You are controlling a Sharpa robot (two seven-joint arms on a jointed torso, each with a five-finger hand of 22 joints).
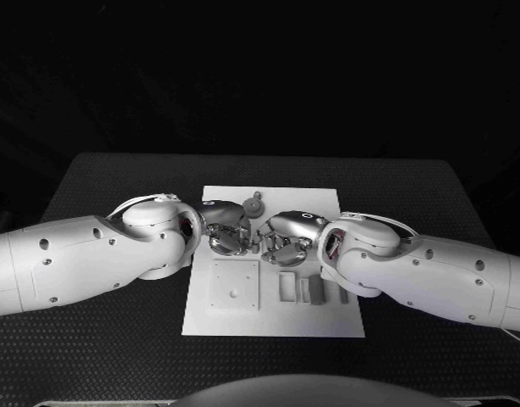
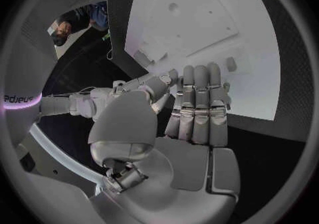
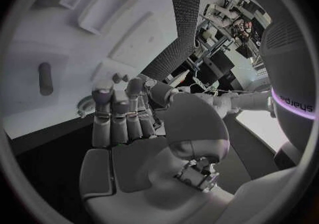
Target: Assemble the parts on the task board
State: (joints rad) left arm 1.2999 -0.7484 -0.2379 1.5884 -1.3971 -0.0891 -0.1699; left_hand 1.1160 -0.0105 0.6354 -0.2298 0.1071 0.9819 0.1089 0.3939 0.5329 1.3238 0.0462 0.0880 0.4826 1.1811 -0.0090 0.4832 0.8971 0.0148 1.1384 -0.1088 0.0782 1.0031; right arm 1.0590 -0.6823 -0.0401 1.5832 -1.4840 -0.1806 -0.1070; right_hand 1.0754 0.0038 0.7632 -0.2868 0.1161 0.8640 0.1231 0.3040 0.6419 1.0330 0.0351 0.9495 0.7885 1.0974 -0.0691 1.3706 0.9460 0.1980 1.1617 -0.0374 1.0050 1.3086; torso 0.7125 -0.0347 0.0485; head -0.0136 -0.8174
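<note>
Hovering close together over the white rectangular task board (image 1: pixel 272 322) on the black worktop (image 1: pixel 113 339), left robot hand (image 1: pixel 224 229) and right robot hand (image 1: pixel 287 238): grasp unclear. Wrist view reveals a small grey part (image 3: pixel 45 78) just beyond the right fingers.

A black table (image 1: pixel 113 339) with a finely textured surface is seen in the head view, extending on every side beyond what is laid on it. Its far edge is met by unlit darkness. The same dark textured surface (image 2: pixel 262 133) is observed in the left wrist view.
</note>
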